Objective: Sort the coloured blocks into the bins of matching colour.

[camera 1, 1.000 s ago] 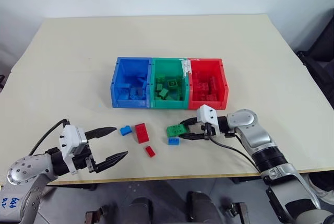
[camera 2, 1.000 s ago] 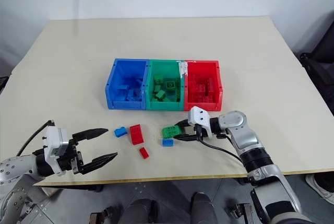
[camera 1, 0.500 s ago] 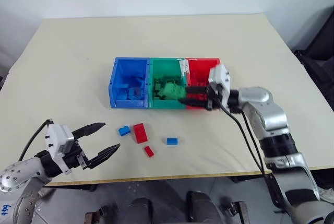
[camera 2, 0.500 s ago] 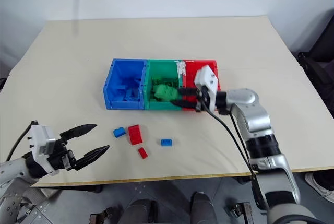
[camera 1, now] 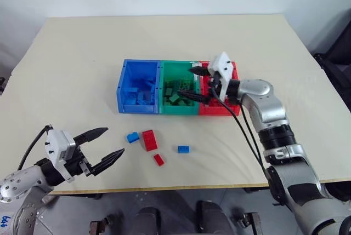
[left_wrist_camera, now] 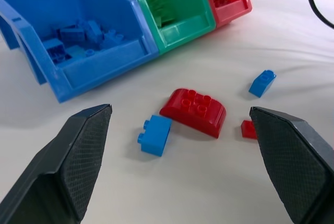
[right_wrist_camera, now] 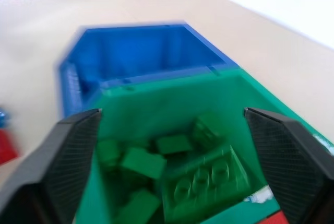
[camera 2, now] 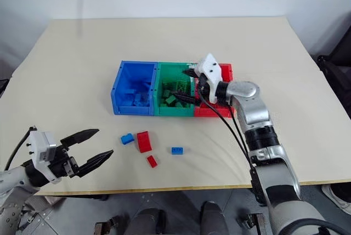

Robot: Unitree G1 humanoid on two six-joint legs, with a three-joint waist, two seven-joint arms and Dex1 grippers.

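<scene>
Three joined bins stand mid-table: blue bin (camera 1: 137, 109), green bin (camera 1: 176, 109), red bin (camera 1: 211, 109), each holding blocks of its colour. My right gripper (camera 1: 192, 82) hovers open over the green bin, nothing between its fingers; a large green block (right_wrist_camera: 207, 184) lies below it among other green blocks. On the table in front of the bins lie a blue block (camera 1: 132, 137), a larger red block (camera 1: 148, 139), a small red block (camera 1: 158, 159) and a small blue block (camera 1: 183, 149). My left gripper (camera 1: 114, 141) stands open, just left of these blocks and pointing at them.
The beige table's front edge (camera 1: 164, 187) runs just in front of the loose blocks and the left gripper. A black cable (camera 1: 247, 136) trails along the right arm. Dark furniture (camera 1: 337, 59) stands beyond the table's right edge.
My right gripper lifted the green block from the table, carried it over the green bin and opened; the block now lies in the bin. The left gripper stayed open and nearly still.
</scene>
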